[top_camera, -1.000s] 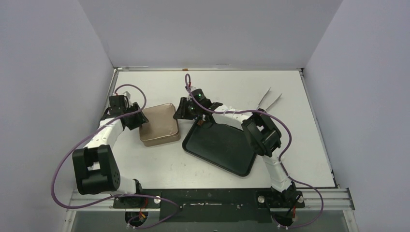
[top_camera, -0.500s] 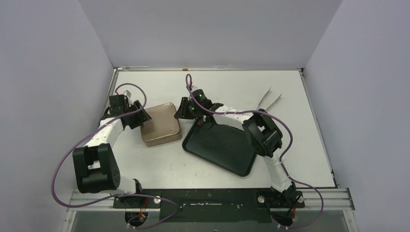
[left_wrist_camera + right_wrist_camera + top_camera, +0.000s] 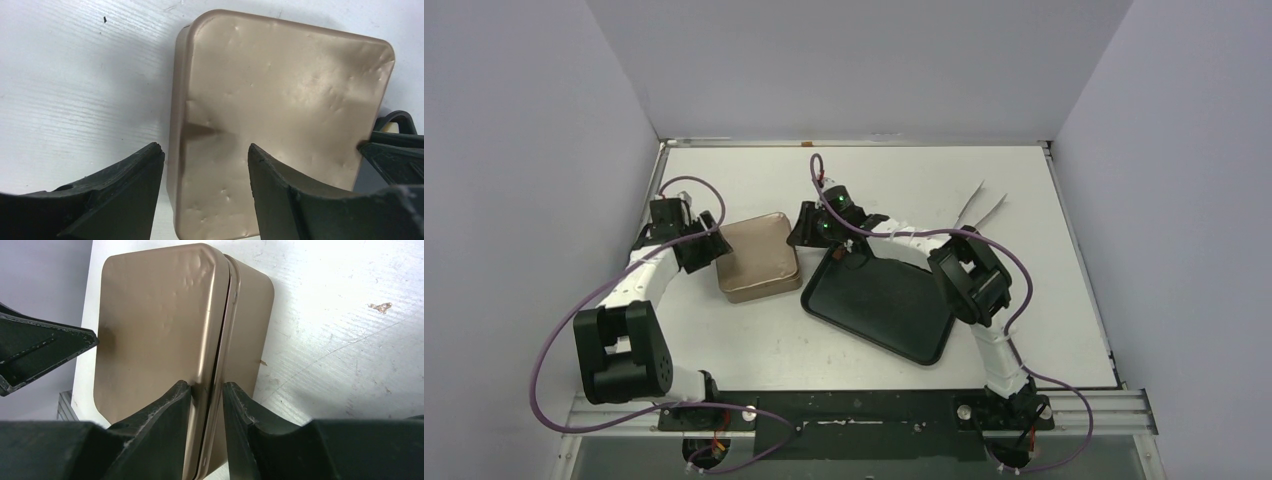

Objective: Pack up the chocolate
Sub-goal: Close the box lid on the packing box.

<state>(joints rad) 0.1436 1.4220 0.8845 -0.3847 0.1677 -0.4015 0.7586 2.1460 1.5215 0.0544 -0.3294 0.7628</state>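
The square gold-brown tin (image 3: 757, 255) sits on the table with its lid (image 3: 155, 315) on. No chocolate shows in any view. My left gripper (image 3: 205, 150) is open and straddles the tin's left edge (image 3: 175, 150), one finger over the table and one over the lid, neither touching. My right gripper (image 3: 206, 385) is at the tin's right side, its narrow jaws closed on the lid's rim (image 3: 220, 330), with the seam between them. From above, the left gripper (image 3: 707, 245) and right gripper (image 3: 799, 232) flank the tin.
A black tray (image 3: 879, 305) lies just right of the tin, under the right arm. Metal tongs (image 3: 981, 208) lie at the back right. Walls close the table on the left, back and right.
The left gripper's jaws have spread apart at the tin's left edge. The tin has shifted very slightly. The right gripper stays at the lid's rim.
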